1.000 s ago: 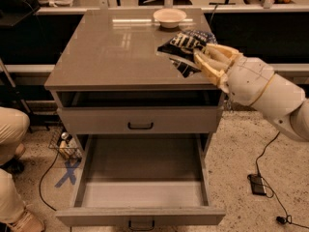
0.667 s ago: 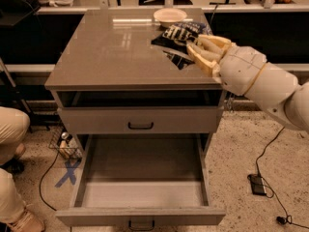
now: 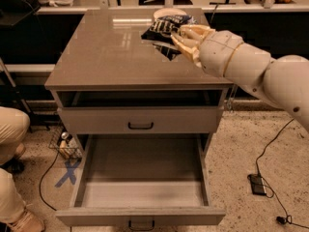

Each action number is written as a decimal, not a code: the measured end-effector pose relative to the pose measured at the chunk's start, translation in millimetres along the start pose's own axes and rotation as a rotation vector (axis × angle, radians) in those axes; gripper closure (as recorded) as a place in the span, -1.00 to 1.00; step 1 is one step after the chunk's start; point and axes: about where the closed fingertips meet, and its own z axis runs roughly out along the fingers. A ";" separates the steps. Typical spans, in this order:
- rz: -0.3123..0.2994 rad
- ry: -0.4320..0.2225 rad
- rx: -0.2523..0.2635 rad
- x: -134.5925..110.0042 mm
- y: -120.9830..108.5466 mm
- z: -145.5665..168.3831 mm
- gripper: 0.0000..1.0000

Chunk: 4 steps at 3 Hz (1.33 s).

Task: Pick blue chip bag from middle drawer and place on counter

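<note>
My gripper [image 3: 182, 36] is over the back right of the counter [image 3: 111, 52], shut on the blue chip bag [image 3: 163, 27]. The dark-blue bag with white lettering hangs a little above the glossy slab, and its dark reflection shows just below it. The bag covers the front of a cream bowl [image 3: 169, 12] at the counter's back edge. The middle drawer [image 3: 142, 170] is pulled wide open below, its flat grey floor bare and its black handle at the bottom edge.
A closed drawer front with a black handle [image 3: 140, 125] sits above the open drawer. A person's legs [image 3: 12, 134] are at the left. A wire basket [image 3: 65, 146], a blue tape X [image 3: 67, 172], cables and a power adapter [image 3: 258, 183] lie on the floor.
My gripper has carried the bag left and farther back over the counter, up to the cream bowl. The drawer has not moved.
</note>
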 end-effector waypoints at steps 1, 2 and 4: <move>0.006 0.108 0.017 25.4 -10.7 32.8 1.00; 0.026 0.148 0.030 42.2 -18.1 52.4 1.00; 0.106 0.186 0.042 79.4 -19.2 98.4 0.46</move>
